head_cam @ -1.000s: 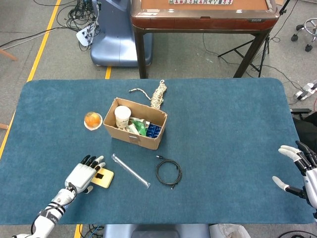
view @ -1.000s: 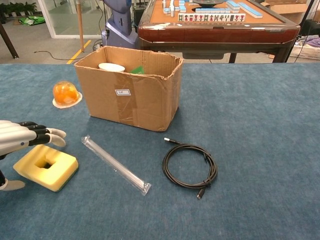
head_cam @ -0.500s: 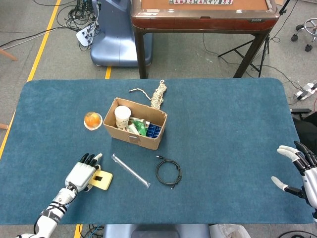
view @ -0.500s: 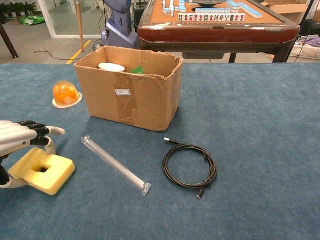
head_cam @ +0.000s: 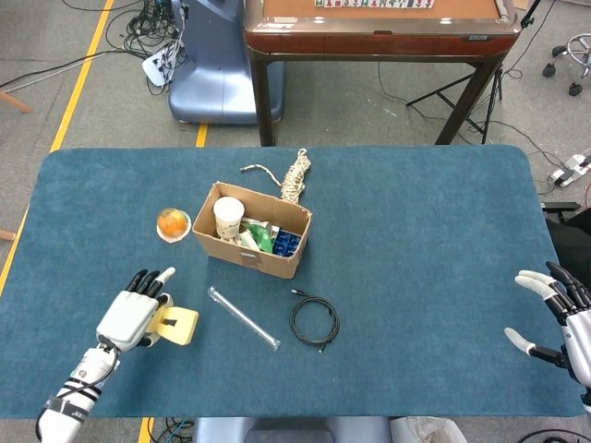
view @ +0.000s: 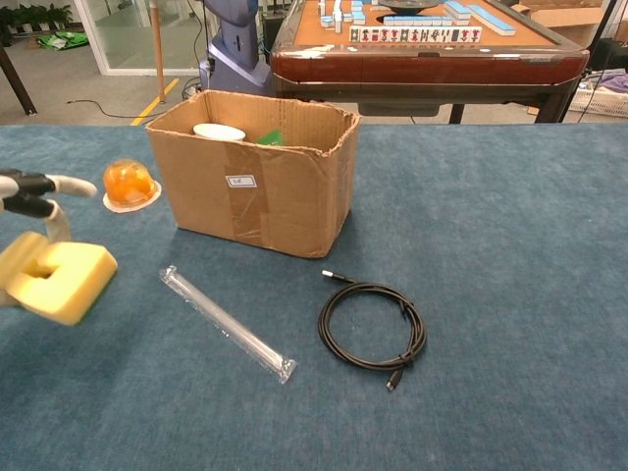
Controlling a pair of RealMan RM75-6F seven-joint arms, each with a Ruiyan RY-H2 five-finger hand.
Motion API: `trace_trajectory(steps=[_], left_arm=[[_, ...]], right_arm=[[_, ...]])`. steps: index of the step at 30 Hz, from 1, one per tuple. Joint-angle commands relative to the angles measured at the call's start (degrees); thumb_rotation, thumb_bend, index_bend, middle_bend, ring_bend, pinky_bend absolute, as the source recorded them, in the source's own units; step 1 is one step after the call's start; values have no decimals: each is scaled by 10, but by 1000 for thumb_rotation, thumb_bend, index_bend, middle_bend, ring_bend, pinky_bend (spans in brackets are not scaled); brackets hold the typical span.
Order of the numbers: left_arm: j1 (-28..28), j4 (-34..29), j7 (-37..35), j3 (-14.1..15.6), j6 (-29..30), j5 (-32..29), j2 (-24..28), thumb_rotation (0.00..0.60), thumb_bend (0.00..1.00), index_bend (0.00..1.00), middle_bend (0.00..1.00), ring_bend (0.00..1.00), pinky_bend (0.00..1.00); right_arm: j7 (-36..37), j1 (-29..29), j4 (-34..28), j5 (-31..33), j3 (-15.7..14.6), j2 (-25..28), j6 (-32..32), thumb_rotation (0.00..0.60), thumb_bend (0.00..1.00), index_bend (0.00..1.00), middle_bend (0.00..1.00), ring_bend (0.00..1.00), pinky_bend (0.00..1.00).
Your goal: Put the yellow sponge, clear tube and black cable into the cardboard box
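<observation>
My left hand (head_cam: 131, 316) holds the yellow sponge (head_cam: 177, 325) by its left side, lifted off the table at the front left. In the chest view the sponge (view: 54, 280) hangs tilted under the left hand's fingers (view: 39, 186). The clear tube (head_cam: 243, 317) (view: 226, 322) lies slantwise in front of the cardboard box (head_cam: 245, 256) (view: 280, 201). To the tube's right lies the coiled black cable (head_cam: 315, 322) (view: 373, 329). My right hand (head_cam: 559, 323) hovers open at the table's right edge, far from everything.
The box holds a white cup (head_cam: 228, 218) plus green and blue items. An orange ball under a clear dome (head_cam: 173, 223) (view: 130, 183) sits left of the box. A rope bundle (head_cam: 294, 177) lies behind it. A mahjong table (head_cam: 379, 28) stands beyond the blue table.
My left hand closed on the sponge, raised it off the table and carried it a little to the left. The right hand barely moved.
</observation>
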Motion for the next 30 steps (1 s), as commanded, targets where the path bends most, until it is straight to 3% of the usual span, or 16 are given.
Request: trace_trajectory(steps=[1, 8, 12, 22, 30], left_arm=[[-5, -40, 6, -23, 17, 2, 42, 600, 220, 463, 0, 0, 0], [-36, -94, 26, -76, 27, -15, 99, 600, 220, 470, 0, 0, 0], [-65, -110, 31, -105, 13, -38, 104, 600, 220, 478, 0, 0, 0], [-167, -73, 68, -150, -54, -133, 46, 600, 220, 419, 0, 0, 33], [-241, -25, 111, -169, -59, -217, -16, 600, 220, 357, 0, 0, 41]], right_arm=[[1, 1, 1, 0, 0, 0, -3, 600, 129, 270, 249, 86, 189], [1, 2, 1, 4, 0, 0, -9, 600, 129, 270, 249, 87, 189], [2, 5, 0, 6, 0, 1, -16, 600, 129, 270, 250, 86, 190], [6, 5, 3, 9, 1, 1, -19, 600, 128, 270, 250, 87, 189], [13, 6, 5, 11, 2, 1, -20, 600, 129, 270, 250, 86, 189]])
